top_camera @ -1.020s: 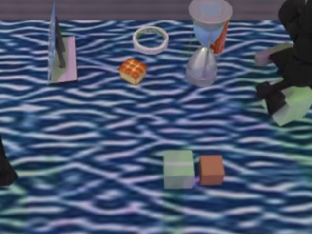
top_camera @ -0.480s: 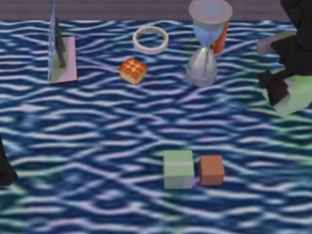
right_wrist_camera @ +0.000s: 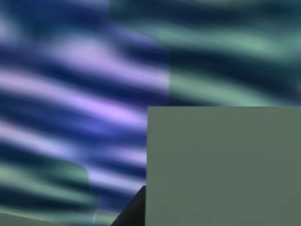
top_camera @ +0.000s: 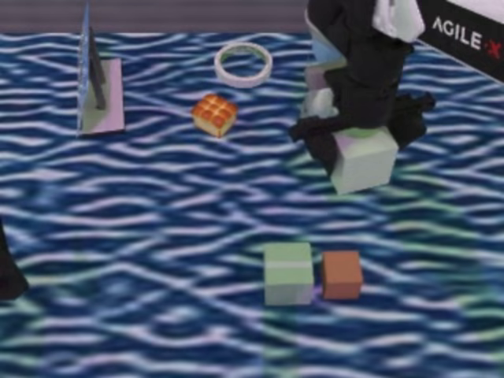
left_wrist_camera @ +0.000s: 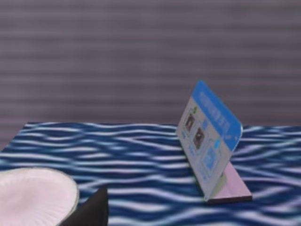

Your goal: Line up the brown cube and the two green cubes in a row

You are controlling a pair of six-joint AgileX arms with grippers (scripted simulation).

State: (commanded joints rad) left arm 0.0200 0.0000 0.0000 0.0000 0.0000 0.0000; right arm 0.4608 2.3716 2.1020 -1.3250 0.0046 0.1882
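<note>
Carrying one green cube (top_camera: 363, 161) clamped in its fingers, the right gripper (top_camera: 358, 134) hangs beside the hourglass (top_camera: 324, 98). Below, open desk (top_camera: 157, 236) separates it from the second green cube (top_camera: 288, 272) and the brown cube (top_camera: 342, 275), near each other. Left arm (top_camera: 8, 272) sits at the left edge.

The right arm (top_camera: 370, 55) hides most of the hourglass (top_camera: 319, 83); the left arm (top_camera: 8, 272) is cut off.
</note>
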